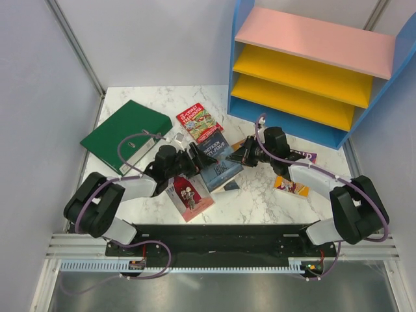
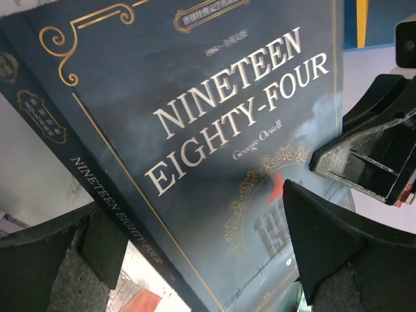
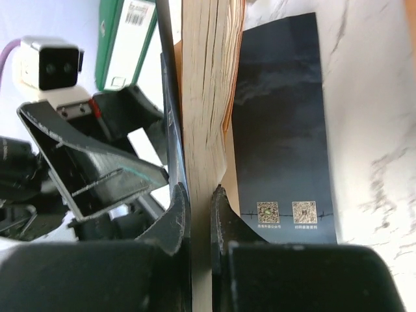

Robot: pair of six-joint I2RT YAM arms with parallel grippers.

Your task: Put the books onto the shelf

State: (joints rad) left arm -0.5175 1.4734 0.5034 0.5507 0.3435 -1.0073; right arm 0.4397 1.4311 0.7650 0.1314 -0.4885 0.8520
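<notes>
The right tool (image 3: pixel 198 214) pinches the blue-grey book (image 2: pixel 214 130) by its pages, mid tabletop (image 1: pixel 260 195). The left tool (image 2: pixel 195 247) is wide open around it. It looks light and floppy, so hold near the stiff spine.

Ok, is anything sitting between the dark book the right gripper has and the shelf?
Only a flat orange item does. The right gripper is shut on the dark book, and the tabletop from there to the shelf front shows nothing standing on it. The red book lies left of that path.
</notes>
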